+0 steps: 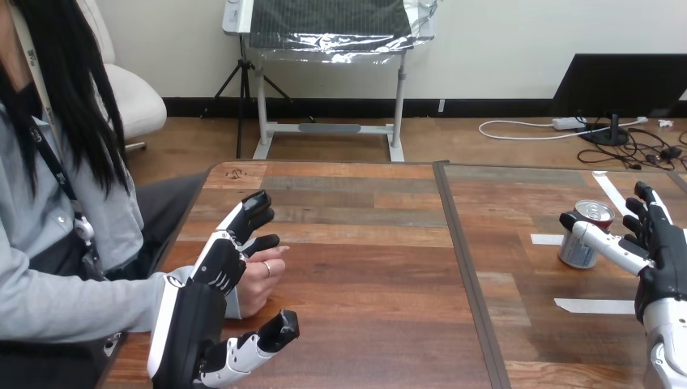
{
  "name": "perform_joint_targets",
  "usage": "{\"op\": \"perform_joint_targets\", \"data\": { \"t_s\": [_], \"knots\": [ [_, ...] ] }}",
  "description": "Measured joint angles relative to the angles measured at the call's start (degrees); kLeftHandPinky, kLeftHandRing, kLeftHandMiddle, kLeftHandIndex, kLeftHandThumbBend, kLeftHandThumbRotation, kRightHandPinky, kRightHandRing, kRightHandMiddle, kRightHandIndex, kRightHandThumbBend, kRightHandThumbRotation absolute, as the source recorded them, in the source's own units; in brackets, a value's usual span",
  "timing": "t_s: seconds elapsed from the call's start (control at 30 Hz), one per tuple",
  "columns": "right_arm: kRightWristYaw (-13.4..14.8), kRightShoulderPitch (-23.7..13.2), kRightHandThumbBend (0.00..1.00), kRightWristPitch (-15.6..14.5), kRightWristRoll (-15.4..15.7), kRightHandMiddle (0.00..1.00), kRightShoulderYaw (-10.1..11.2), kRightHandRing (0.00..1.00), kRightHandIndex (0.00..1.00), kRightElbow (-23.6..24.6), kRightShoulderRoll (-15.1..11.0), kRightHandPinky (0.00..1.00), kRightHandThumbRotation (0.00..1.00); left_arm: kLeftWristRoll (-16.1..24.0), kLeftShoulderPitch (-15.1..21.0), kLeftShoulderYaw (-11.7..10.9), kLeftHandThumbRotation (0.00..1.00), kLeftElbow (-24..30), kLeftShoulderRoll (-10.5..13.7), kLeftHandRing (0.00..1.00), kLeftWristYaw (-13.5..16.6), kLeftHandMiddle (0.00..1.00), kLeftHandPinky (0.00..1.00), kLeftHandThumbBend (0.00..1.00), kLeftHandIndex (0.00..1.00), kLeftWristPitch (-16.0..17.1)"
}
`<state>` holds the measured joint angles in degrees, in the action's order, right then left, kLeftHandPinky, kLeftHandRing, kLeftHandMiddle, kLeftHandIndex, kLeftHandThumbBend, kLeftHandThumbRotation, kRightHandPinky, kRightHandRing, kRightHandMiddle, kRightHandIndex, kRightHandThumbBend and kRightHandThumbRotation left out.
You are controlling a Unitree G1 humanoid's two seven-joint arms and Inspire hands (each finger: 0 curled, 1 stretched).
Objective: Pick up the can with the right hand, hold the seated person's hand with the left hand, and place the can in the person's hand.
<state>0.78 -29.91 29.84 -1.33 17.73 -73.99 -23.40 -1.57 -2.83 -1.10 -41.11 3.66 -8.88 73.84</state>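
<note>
Silver can [577, 253] stands upright on the desk's [364, 275] far right, the right hand [664, 259] just beside it with fingers [648, 212] spread to take it, while the left hand [217, 267], fingers uncurled, hangs over the person's hand [258, 288] at near left, seemingly poised to steady it.

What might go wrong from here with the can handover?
The right hand is open beside the can, its thumb across the front: closing unevenly might tip it. The left hand hovers above the person's hand without gripping, so that hand may slip away before the handover.
</note>
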Motion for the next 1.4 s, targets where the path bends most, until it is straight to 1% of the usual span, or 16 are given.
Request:
{"op": "perform_joint_targets", "data": {
  "t_s": [0.43,0.63,1.03,1.23,1.4],
  "knots": [
    [0.0,-0.02,0.93,-0.7,0.01,0.95,0.0,0.95,0.98,-0.24,0.0,0.95,0.29,-0.02,0.0,0.03,0.66,-0.01,0.0,0.86,0.07,0.89,0.77,0.97,0.86,0.01],
    [0.01,-0.15,0.93,-1.4,0.08,0.96,-0.01,0.95,0.98,-0.35,0.0,0.95,0.29,-0.09,0.0,0.03,0.66,-0.01,0.0,0.86,0.06,0.89,0.77,0.98,0.86,0.0],
    [0.03,-0.78,0.87,-2.67,0.77,0.96,-0.19,0.96,0.98,-0.7,-0.03,0.96,0.26,-0.55,0.0,0.14,0.65,-0.03,0.07,0.88,-0.41,0.89,0.78,0.97,0.87,0.0],
    [0.16,-1.38,0.87,-3.14,1.86,0.96,-1.01,0.95,0.98,-1.02,-0.28,0.95,0.26,-1.61,0.0,0.41,0.65,-0.03,0.15,0.88,-1.31,0.9,0.79,0.97,0.87,0.0],
    [0.17,-2.16,0.87,-3.8,2.24,0.95,-1.3,0.95,0.97,-1.39,-0.5,0.95,0.26,-2.64,0.0,0.56,0.65,-0.03,0.18,0.88,-2.0,0.9,0.8,0.96,0.87,0.0]
  ]
}}
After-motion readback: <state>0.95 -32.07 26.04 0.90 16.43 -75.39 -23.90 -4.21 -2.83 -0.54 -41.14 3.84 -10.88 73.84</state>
